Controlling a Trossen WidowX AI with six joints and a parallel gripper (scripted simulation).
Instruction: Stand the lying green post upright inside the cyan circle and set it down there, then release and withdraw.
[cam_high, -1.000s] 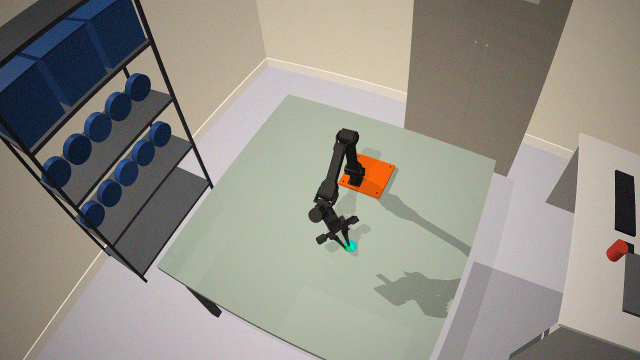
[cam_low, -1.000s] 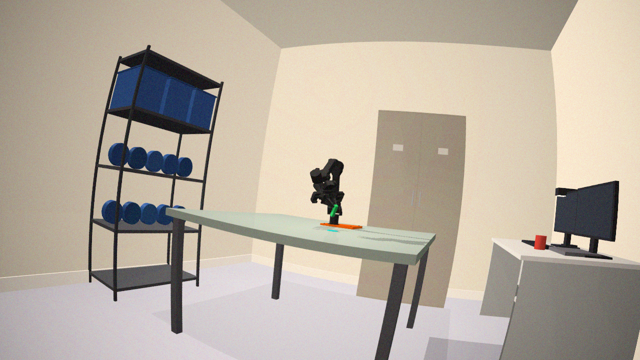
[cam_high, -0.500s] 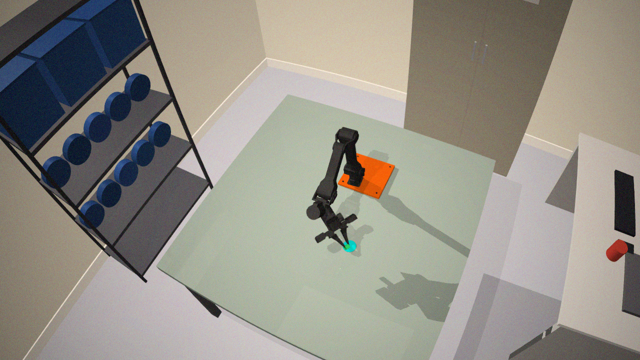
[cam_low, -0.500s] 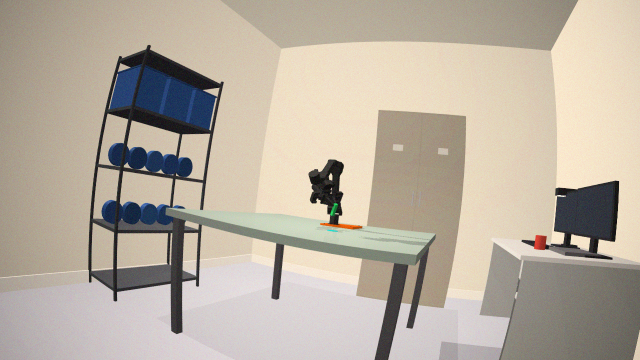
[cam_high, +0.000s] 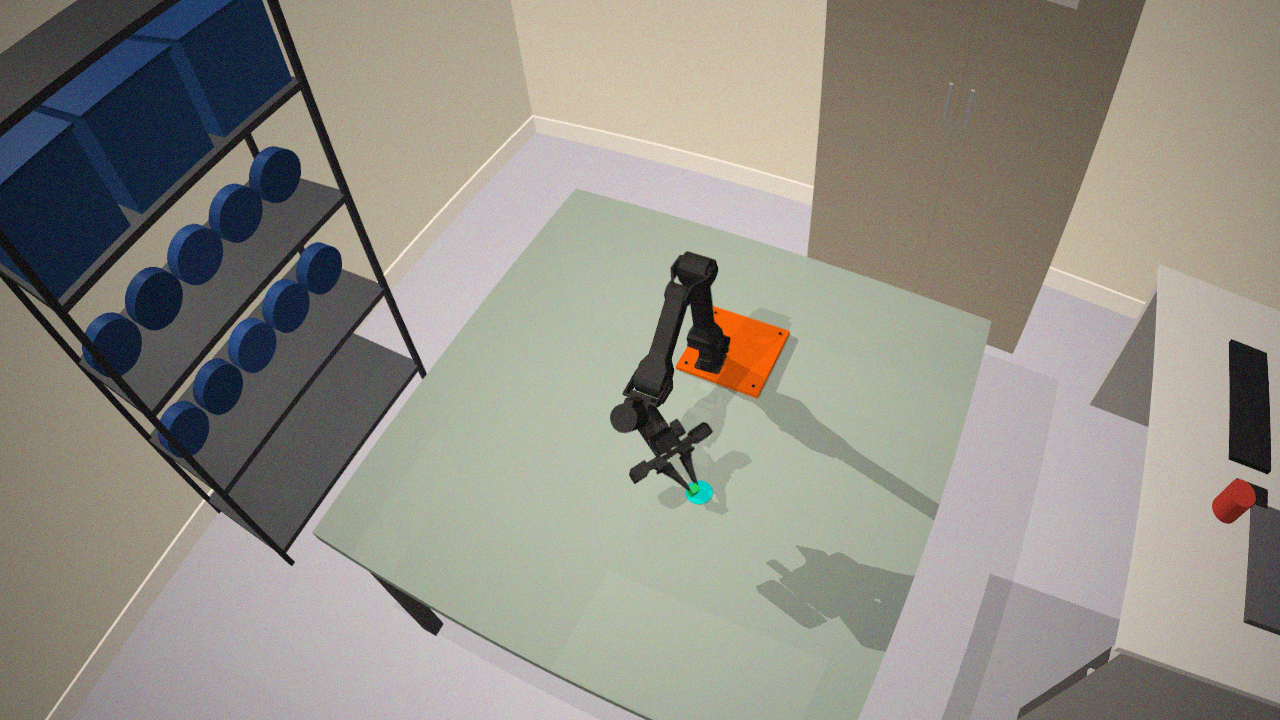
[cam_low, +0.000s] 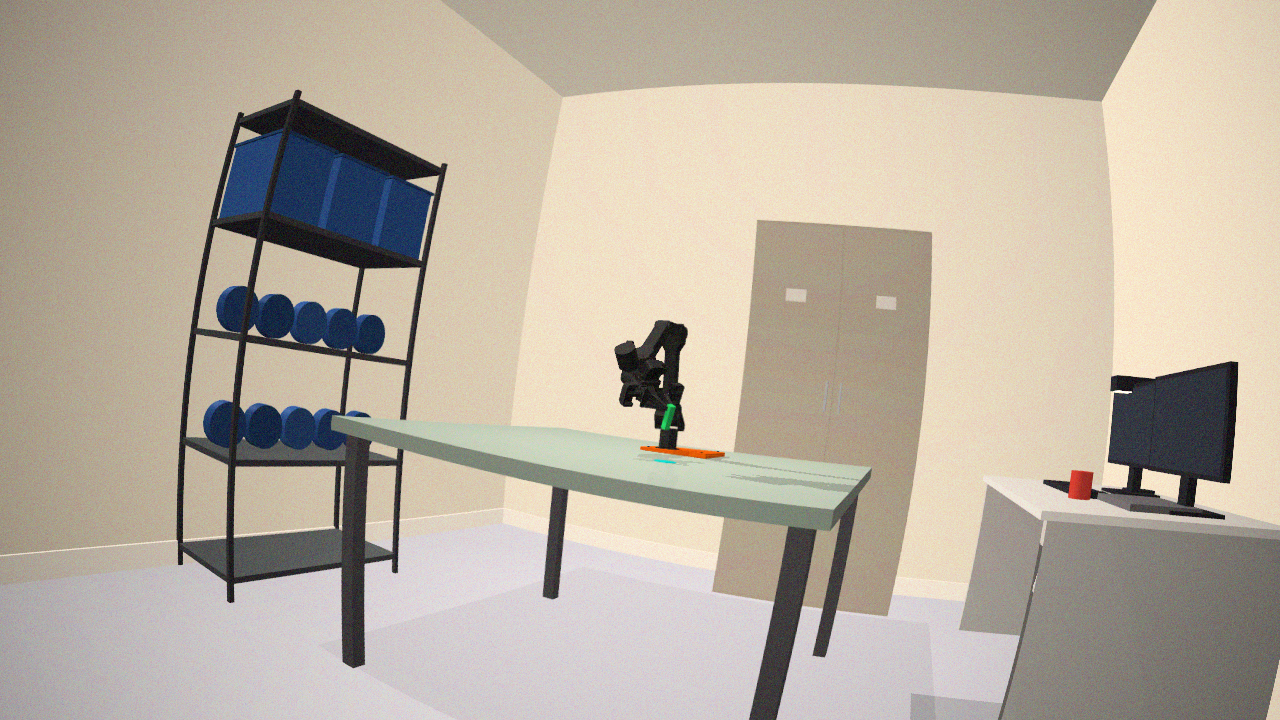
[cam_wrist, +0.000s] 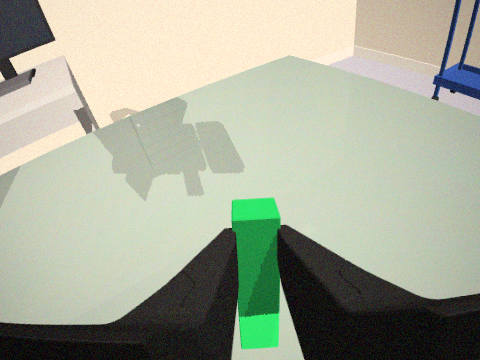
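Note:
The green post is held between the fingertips of my gripper, which is shut on it. In the exterior view the post is near upright with a slight lean, and its lower end is clear above the table. The cyan circle lies flat on the table. In the top view the post overlaps the circle's upper left part; in the exterior view the post is above it. The circle is not visible in the wrist view.
The arm's orange base plate sits behind the circle on the pale green table. A shelf rack stands to the left. A desk with a red cup stands to the right.

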